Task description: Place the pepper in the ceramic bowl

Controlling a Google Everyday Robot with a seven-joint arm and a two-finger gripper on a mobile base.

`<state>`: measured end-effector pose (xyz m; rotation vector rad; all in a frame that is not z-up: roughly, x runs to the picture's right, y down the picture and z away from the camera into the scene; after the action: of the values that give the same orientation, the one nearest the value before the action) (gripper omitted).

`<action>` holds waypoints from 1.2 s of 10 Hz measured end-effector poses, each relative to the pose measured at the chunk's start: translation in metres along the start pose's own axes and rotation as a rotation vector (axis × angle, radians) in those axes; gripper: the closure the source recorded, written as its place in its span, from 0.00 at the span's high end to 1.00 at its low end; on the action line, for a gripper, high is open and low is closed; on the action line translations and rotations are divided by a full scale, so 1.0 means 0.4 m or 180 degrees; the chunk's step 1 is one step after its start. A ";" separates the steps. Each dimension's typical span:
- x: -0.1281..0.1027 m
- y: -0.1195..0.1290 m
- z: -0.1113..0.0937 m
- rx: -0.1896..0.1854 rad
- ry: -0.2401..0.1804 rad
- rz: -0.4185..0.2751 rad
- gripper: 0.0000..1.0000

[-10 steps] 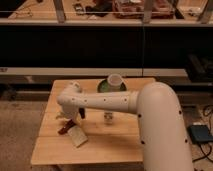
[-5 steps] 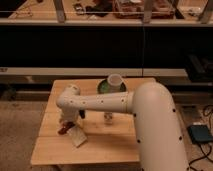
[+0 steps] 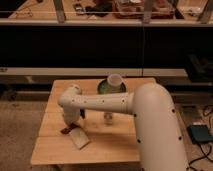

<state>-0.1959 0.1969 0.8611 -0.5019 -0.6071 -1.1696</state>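
The pepper point(image 3: 65, 131), a small dark red chilli, lies on the wooden table point(image 3: 115, 147) near its left front, just left of a pale sponge block. My gripper point(image 3: 71, 123) hangs down from the white arm's wrist point(image 3: 70, 99) and sits right over the pepper, at or touching its upper end. The ceramic bowl point(image 3: 104, 88), dark green, stands at the table's far edge, well behind and to the right of the gripper. A white cup point(image 3: 115, 80) stands in the bowl and hides part of it.
A pale sponge block point(image 3: 79, 139) lies right of the pepper. A small pale object point(image 3: 108, 118) stands mid-table under my forearm. My bulky white arm point(image 3: 155, 125) covers the table's right side. Dark shelving point(image 3: 100, 45) rises behind; a blue box point(image 3: 200, 133) lies on the floor right.
The wrist and gripper have shifted slightly right and down towards the pepper. The pepper and sponge have shifted slightly right; the bowl and cup have not moved.
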 end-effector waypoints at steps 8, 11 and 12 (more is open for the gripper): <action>0.007 0.317 -0.055 -0.0236 -0.0056 0.0808 0.00; 0.006 0.421 -0.134 -0.0125 0.0062 0.1185 0.00; 0.003 0.455 -0.156 -0.0124 0.0104 0.1276 0.00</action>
<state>-0.0123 0.2130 0.8065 -0.6049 -0.4307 -0.8084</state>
